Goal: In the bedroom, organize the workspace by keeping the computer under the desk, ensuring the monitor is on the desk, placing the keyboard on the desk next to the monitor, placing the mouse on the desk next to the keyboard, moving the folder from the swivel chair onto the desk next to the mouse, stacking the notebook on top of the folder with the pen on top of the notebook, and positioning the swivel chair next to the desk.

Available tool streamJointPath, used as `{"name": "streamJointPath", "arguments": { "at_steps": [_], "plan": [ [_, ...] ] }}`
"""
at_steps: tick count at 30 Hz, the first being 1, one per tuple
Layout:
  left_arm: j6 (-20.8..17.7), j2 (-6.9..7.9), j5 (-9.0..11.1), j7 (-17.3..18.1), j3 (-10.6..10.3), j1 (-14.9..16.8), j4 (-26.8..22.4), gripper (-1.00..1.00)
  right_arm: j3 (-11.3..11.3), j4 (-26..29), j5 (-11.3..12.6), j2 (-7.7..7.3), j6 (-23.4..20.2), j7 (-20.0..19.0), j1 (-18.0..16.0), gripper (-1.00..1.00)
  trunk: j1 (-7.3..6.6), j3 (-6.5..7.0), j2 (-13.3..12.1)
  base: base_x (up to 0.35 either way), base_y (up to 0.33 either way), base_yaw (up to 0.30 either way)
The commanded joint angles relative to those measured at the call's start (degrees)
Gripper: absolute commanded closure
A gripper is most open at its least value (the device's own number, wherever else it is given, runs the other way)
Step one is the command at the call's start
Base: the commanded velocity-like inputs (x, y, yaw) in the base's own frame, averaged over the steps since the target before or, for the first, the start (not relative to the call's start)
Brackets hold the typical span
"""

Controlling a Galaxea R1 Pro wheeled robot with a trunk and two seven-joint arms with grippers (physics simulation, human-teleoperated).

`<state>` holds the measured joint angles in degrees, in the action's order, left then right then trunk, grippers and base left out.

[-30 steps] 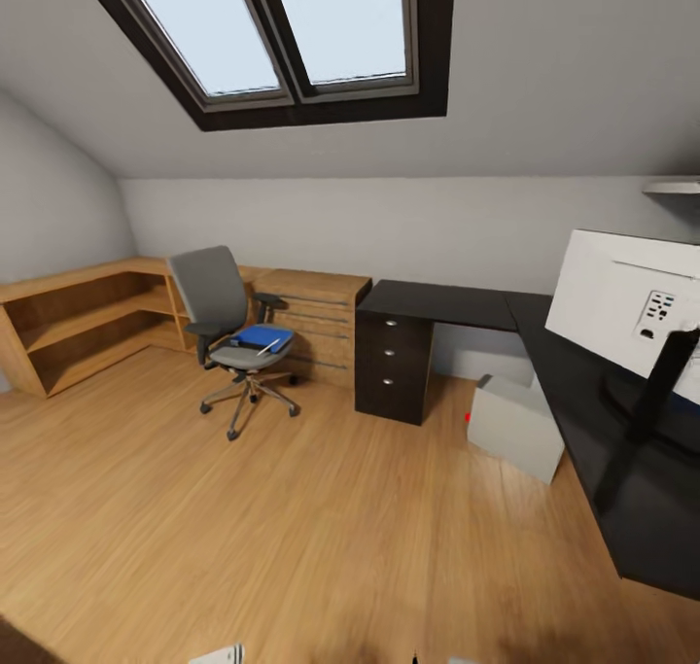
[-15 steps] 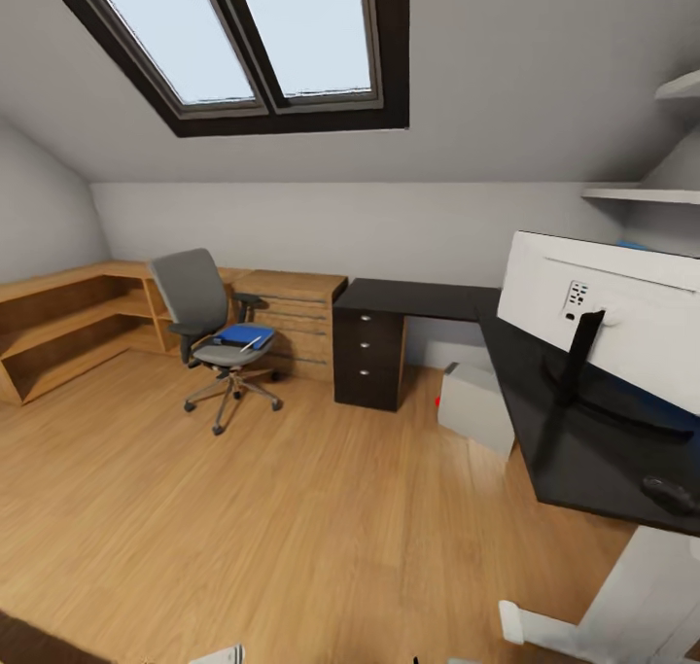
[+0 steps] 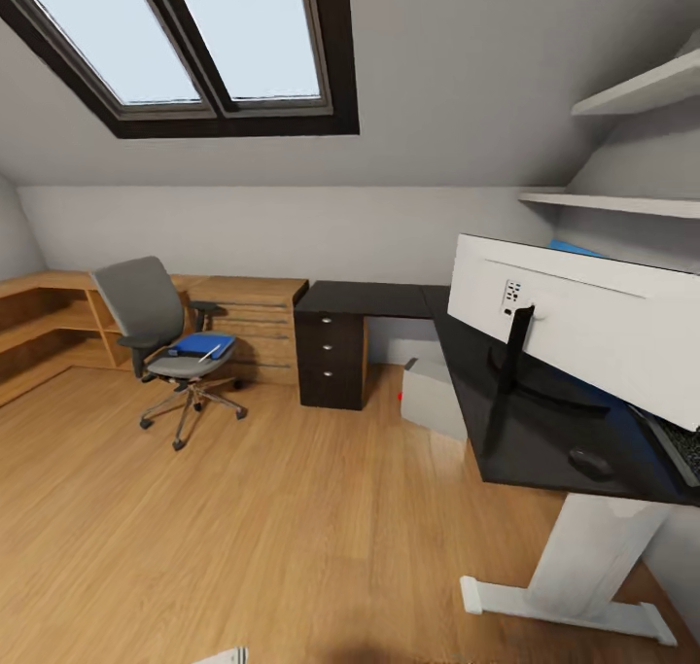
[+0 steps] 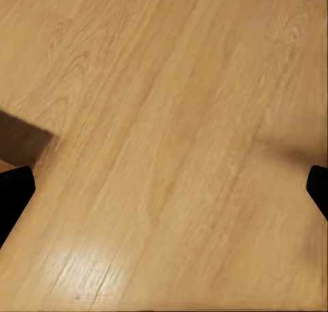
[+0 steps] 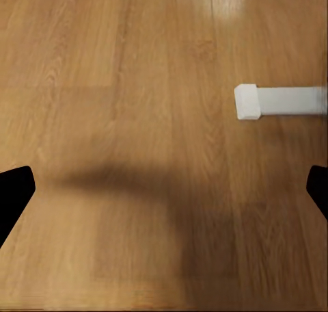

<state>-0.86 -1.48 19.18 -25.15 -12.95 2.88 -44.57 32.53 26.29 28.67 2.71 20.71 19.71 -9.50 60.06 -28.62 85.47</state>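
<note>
The grey swivel chair (image 3: 146, 332) stands on the floor at the left, away from the desk. A blue folder (image 3: 199, 344) lies on its seat with a thin white pen (image 3: 208, 351) on top. The black L-shaped desk (image 3: 486, 431) runs along the right. On it stands the white monitor (image 3: 583, 329), seen from behind, with a black mouse (image 3: 590, 464) and the keyboard's end (image 3: 681, 445) near it. The white computer (image 3: 433, 399) sits on the floor under the desk. My left gripper (image 4: 164, 192) and right gripper (image 5: 164, 189) hang open over bare floor.
A dark drawer unit (image 3: 331, 358) holds up the desk's far wing, with wooden drawers (image 3: 255, 324) and low shelves (image 3: 44, 324) to its left. The desk's white foot (image 5: 273, 101) lies on the floor near my right gripper. Wall shelves (image 3: 612, 202) hang above the monitor.
The camera has swung to the right: chair and shelves slid left in the picture, and the desk, monitor, mouse and white desk leg came into fuller view. No object moved.
</note>
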Motion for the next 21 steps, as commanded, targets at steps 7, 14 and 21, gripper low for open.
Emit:
{"name": "streamJointPath", "arguments": {
  "at_steps": [7,14,21],
  "plan": [
    [-0.4,-0.42,0.4,-0.3,-0.2,0.0,0.8,-1.0,0.5,-1.0,0.3,0.4,0.4,0.3,-0.1,-1.0,-1.55,1.2,-2.8,-0.001,0.0,-0.247],
    [-0.3,-0.36,0.3,-0.3,-0.1,0.0,1.1,-1.0,0.5,-0.9,0.3,0.46,0.4,0.3,-0.1,-1.0,-3.09,2.46,-5.6,0.0,0.0,-0.018],
    [-0.1,-0.36,0.3,-0.3,-0.1,0.0,1.1,-1.0,0.5,-0.9,0.3,0.46,0.4,0.3,-0.1,-1.0,-4.62,3.72,-8.4,0.0,0.0,-0.001]
  ]
}}
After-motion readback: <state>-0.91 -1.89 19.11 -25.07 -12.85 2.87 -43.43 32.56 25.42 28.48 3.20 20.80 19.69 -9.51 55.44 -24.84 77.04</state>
